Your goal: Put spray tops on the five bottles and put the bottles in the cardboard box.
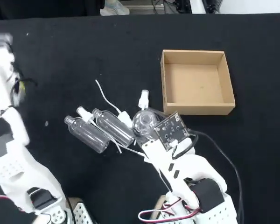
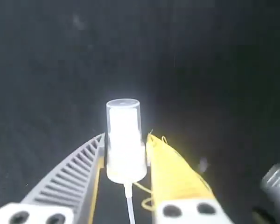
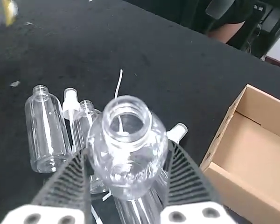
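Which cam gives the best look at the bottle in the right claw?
Right wrist view: the bottle is clamped in the right claw, open neck toward the camera. High view catches it from above, partly hidden. Left wrist view faces a spray top in the left claw.

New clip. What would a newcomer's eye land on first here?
First, the right tool, shut on a clear uncapped bottle held upright near a corner of the empty cardboard box. Next, the left tool pinching a white spray top above the black table. Then two more bottles, also uncapped, lying side by side next to the held one.
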